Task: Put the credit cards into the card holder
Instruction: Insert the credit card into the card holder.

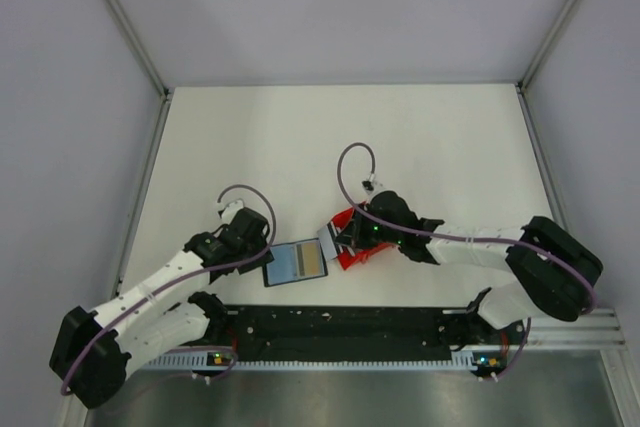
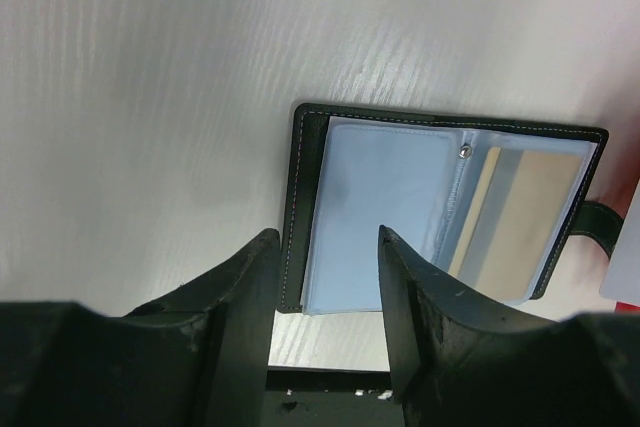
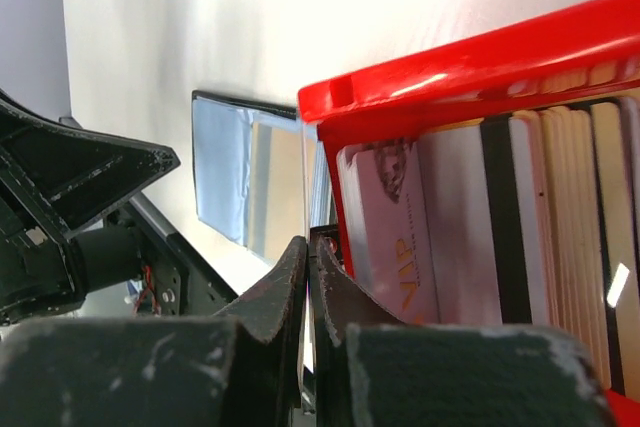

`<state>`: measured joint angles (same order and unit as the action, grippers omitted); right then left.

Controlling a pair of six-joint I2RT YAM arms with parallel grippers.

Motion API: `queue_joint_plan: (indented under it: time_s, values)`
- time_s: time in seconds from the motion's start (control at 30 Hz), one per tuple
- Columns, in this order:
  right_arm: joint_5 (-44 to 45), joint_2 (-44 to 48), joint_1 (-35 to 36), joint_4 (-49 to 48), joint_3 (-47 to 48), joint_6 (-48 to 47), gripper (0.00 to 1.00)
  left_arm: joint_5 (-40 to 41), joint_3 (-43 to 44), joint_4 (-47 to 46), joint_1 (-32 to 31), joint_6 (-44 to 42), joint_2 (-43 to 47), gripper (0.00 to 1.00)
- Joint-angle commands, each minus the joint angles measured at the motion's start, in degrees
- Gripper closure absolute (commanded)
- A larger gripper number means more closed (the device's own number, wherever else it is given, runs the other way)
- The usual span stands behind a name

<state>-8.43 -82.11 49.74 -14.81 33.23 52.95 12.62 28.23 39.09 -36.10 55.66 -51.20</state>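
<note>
White tabletop (image 1: 400, 137), enclosed by pale walls and an aluminium frame, carries all items of interest in its near half.

1. Card holder (image 2: 380, 207). We find it lying open and flat on the table, just left of the red tray (image 3: 450, 72). Its pale blue sleeves face upward. A tan card (image 2: 525, 217) sits in the sleeve nearest the tray. The closing strap (image 2: 600, 222) points toward the tray.

2. Left gripper (image 2: 325, 237). We see the jaws standing apart over the holder's outer half, at its outer edge. One fingertip lies over the black border, the other over the blue sleeve. We cannot tell whether the fingertips touch the holder.

3. Right gripper (image 3: 312, 247). We see the jaws closed together at the tray's corner nearest the holder. A thin pale card (image 1: 328, 241) appears edge-on between them and extends past the fingertips, into the gap between tray and holder.

4. Credit cards (image 3: 560, 227). We note a row of them in the tray, overlapping one another; pale, tan and dark edges show. The nearest pale card bears printed lettering.
</note>
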Motion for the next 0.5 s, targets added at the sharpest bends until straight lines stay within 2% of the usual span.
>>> queue_joint_plan:
  time_s: [0.0, 0.13, 0.33, 0.47]
  values:
    - [-1.59, 2.21, -0.43, 2.06, 0.86, -3.29, 1.0, -0.67, 0.6, -2.53, 0.15, -0.46, -0.57, 0.51]
    - [-2.21, 1.34, 2.55, 1.1, 4.64, -2.42, 1.0, 0.3, 0.6, -1.56, 0.15, 0.24, -0.57, 0.51]
    - [-1.24, -4.54, 7.65, -6.62, 5.88, 3.12, 1.0, 1.0, -0.72, -0.86, 0.24, 1.73, -0.74, 0.55]
    - [-0.45, -8.41, 8.53, -12.25, 5.26, 5.5, 1.0, -0.05, -2.3, -2.35, 0.33, 1.91, -1.53, 0.65]
